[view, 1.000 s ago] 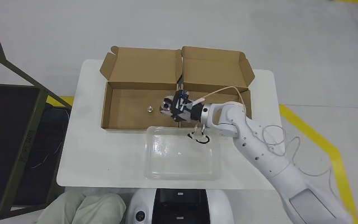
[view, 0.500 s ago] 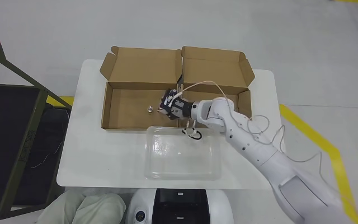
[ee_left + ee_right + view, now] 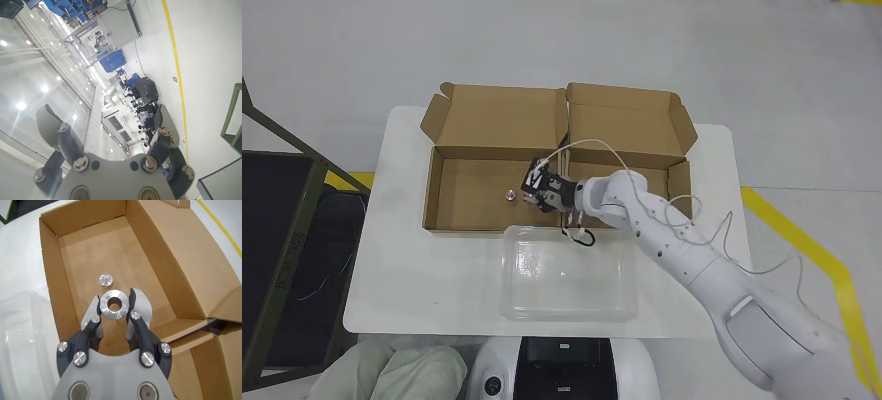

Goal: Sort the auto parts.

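Right gripper (image 3: 114,298) clamps a metal ring (image 3: 105,310) by its rim above the cardboard box (image 3: 51,279) floor, just beside a small nut (image 3: 106,280), seemingly to release it among sorted parts.

The white arm (image 3: 697,265) carries a thin pale cable (image 3: 607,147), its right gripper (image 3: 114,304) grey (black links, silver screws).

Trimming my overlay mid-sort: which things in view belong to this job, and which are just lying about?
Job: right hand, the metal ring it grips, small hex part, left cardboard box, right cardboard box, clear tray.
Lying about: green frame beside the table, yellow floor tape.
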